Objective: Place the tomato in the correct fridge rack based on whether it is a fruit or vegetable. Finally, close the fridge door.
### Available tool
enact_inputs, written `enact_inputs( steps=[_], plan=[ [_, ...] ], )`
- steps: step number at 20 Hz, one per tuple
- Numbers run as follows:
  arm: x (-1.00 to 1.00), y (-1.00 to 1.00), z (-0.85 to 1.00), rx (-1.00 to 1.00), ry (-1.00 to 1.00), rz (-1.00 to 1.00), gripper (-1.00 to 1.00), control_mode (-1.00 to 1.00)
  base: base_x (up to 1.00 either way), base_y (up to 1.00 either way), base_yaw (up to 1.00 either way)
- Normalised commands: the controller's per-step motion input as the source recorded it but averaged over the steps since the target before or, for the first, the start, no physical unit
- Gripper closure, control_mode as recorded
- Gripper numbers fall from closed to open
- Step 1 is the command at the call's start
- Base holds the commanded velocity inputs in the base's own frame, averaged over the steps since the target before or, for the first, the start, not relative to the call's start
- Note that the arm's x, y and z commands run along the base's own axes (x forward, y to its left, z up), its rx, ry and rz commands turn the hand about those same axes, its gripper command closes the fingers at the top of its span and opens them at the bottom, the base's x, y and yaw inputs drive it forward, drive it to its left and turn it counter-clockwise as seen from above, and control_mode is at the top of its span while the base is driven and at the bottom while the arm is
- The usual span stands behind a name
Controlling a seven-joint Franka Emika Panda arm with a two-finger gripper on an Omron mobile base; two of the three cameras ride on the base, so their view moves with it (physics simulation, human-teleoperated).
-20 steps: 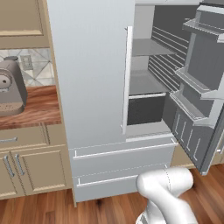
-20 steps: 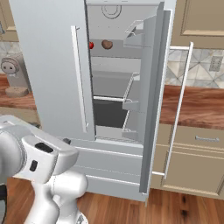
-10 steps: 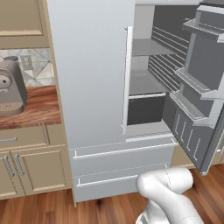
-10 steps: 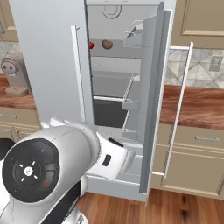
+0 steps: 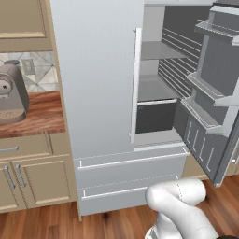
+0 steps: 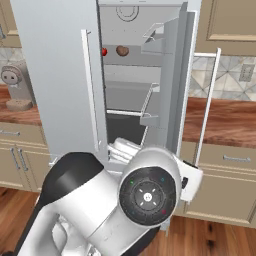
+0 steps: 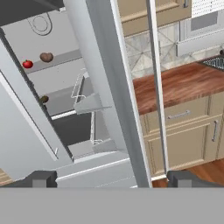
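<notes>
The tomato (image 7: 28,64) is a small glossy red ball on an upper rack inside the open fridge, next to a dull brown lump (image 7: 46,57). In the right base view the tomato (image 6: 104,51) sits left of the lump (image 6: 122,50), just past the closed left door (image 6: 55,75). My gripper (image 7: 111,179) is open and empty, well short of the fridge and low down. Its fingertips (image 7: 43,178) frame the edge of the open right door (image 7: 113,87). That door (image 6: 177,75) stands swung out, with its long handle (image 6: 207,100) facing the room.
A small dark item (image 7: 43,99) lies on a lower rack. Door bins (image 5: 210,93) jut out on the open door. Freezer drawers (image 5: 130,163) sit below. A coffee machine (image 5: 11,98) stands on the left counter, and a wooden counter (image 6: 225,120) runs right of the fridge.
In the right base view my arm has swung across and up, now covering the fridge's lower part. The tomato, the lump and the door have not moved.
</notes>
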Motion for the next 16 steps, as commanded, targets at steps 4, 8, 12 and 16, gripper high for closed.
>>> enact_inputs(
  steps=[4,8,12,16],
  plan=[
    [0.19,-0.43,-0.34,0.0,0.0,0.0,-1.0,-1.0,0.0,0.0,0.0],
    [0.42,-0.32,-0.34,0.0,0.0,0.0,-1.0,-1.0,0.0,0.0,0.0],
    [0.41,-0.25,-0.11,0.0,0.01,0.0,-1.0,-1.0,0.0,0.0,0.0],
    [0.33,-0.23,-0.1,0.0,0.0,0.0,-1.0,-1.0,0.0,0.0,0.0]
  ],
)
